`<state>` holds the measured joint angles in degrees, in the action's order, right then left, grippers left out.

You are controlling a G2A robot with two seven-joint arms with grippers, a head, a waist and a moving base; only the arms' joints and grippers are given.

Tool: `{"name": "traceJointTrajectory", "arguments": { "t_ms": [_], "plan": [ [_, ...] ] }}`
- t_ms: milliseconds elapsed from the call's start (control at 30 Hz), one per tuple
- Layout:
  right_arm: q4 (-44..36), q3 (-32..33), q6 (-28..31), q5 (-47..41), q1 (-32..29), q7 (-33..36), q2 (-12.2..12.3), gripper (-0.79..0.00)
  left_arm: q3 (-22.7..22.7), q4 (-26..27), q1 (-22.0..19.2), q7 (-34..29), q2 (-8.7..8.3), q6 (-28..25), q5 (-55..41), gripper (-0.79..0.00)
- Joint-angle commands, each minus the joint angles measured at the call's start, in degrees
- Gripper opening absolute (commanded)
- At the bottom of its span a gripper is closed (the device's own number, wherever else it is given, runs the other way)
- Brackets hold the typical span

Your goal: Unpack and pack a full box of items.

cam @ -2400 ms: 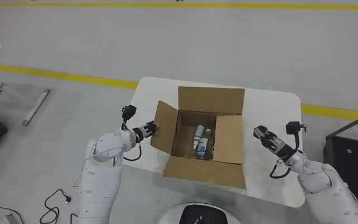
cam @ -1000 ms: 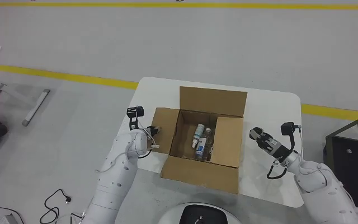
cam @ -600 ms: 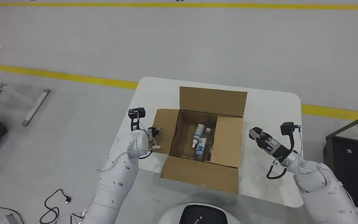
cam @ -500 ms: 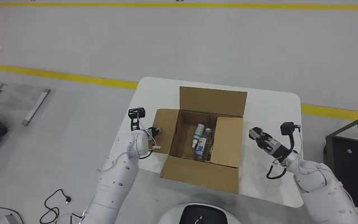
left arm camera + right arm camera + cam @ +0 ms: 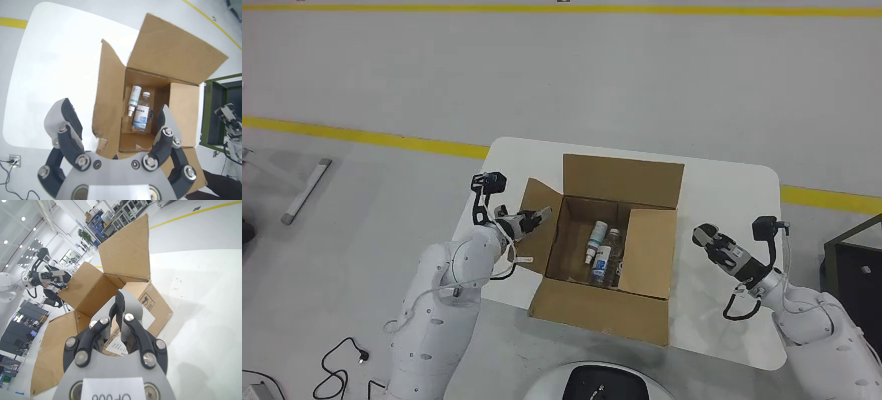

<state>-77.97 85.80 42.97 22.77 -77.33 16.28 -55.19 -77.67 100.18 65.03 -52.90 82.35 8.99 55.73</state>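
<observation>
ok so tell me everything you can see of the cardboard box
The cardboard box is brown corrugated card, standing upright on the white table with all four flaps open; the far flap stands tallest, the left flap's edge is frayed. Inside lie a clear bottle and a white spray tube, side by side. The open left tool hovers over the left flap; contact is unclear.
</observation>
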Motion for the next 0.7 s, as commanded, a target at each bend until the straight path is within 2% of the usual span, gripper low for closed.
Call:
{"name": "traceJointTrajectory", "arguments": {
  "t_ms": [0, 167, 400, 500, 667],
  "plan": [
    [-0.4, 0.4, -0.1, 0.0, -0.4, 0.0, 0.0, -0.785, 0.6, 2.6, 0.5, -1.7, -0.04, -1.9, -3.2, 0.0],
    [-0.8, 1.2, -0.1, 0.0, -1.2, -0.2, 0.1, -0.785, 3.3, 3.7, -0.2, -6.6, 0.0, -4.6, -9.9, 0.0],
    [-1.6, 2.1, -0.1, 0.3, -2.3, -0.5, 0.2, -0.785, 8.9, -2.6, -3.6, -8.9, 0.45, -7.1, -16.7, 0.0],
    [-1.8, 2.3, -0.2, 0.5, -2.8, -0.7, 0.2, -0.785, 11.0, -6.3, -4.9, -9.0, 1.02, -4.7, -22.3, 0.0],
    [-2.3, 2.4, -0.3, 0.6, -3.6, -1.0, 0.1, -0.785, 11.0, -6.3, -4.9, -9.0, 1.02, -4.7, -22.3, 0.0]
  ]
}}
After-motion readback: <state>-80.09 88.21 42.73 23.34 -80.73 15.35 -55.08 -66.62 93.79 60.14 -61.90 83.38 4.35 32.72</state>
